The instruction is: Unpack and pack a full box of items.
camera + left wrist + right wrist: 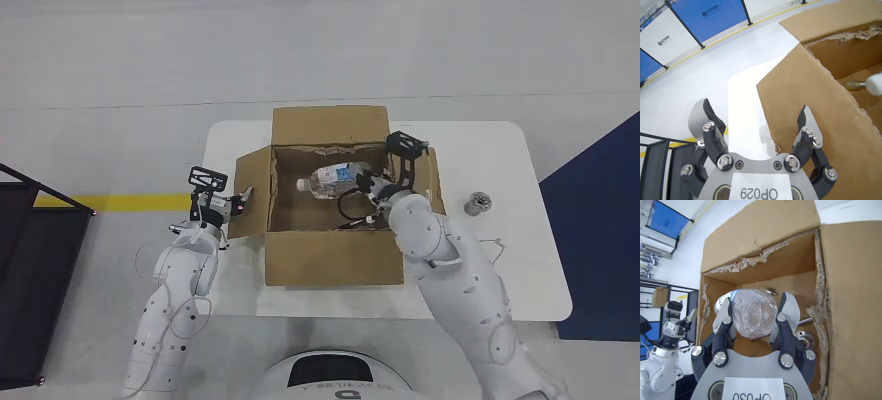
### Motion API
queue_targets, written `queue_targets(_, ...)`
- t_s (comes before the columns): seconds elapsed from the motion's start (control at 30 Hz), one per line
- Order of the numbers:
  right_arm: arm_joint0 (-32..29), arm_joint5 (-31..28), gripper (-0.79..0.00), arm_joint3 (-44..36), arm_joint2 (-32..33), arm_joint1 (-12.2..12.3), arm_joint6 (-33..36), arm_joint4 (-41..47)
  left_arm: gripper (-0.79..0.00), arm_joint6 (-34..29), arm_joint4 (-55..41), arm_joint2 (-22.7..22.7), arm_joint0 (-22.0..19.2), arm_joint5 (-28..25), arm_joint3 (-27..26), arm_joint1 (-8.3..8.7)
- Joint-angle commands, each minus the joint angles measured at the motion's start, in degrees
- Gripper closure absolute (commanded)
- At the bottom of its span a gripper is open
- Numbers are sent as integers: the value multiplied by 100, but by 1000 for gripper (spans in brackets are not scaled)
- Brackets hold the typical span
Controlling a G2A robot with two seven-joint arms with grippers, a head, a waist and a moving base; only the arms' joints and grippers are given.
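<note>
An open cardboard box [330,258] stands in the middle of the white table [500,160]. My right gripper [755,306] is over the box, shut on a clear plastic water bottle [753,315] by its base end. The bottle [330,180] lies level above the box floor, white cap [874,84] toward the left wall. On the box floor lie a metal flange [804,339], a metal rod [805,321] and a small yellowish part [767,290]. My left gripper [755,111] stands open outside the box's left flap [800,113], holding nothing.
A small metal part [479,203] sits on the table right of the box. A thin cable of my right arm shows near it. A black rack [40,260] stands on the floor beyond the table's left end. The box's flaps are folded outward.
</note>
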Motion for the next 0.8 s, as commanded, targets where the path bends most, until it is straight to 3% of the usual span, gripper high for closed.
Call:
queue_targets(0.0, -303, -113, 0, -340, 473, 10, -373, 528, -785, 0, 0, 0, 0, 0, 0, 0)
queue_targets(0.17, -1101, -470, 0, -849, 1935, 0, -1360, 2210, -785, 0, 0, 0, 0, 0, 0, 0)
queue_targets(0.4, -2406, -1395, 0, -686, 3741, -50, -2040, 4341, -785, 0, 0, 0, 0, 0, 0, 0)
queue_targets(0.63, -3090, -1890, 0, 52, 4531, -129, -2409, 5678, -785, 0, 0, 0, 0, 0, 0, 0)
queue_targets(0.77, -3062, -1687, 0, 612, 4694, -159, -2660, 6181, -785, 0, 0, 0, 0, 0, 0, 0)
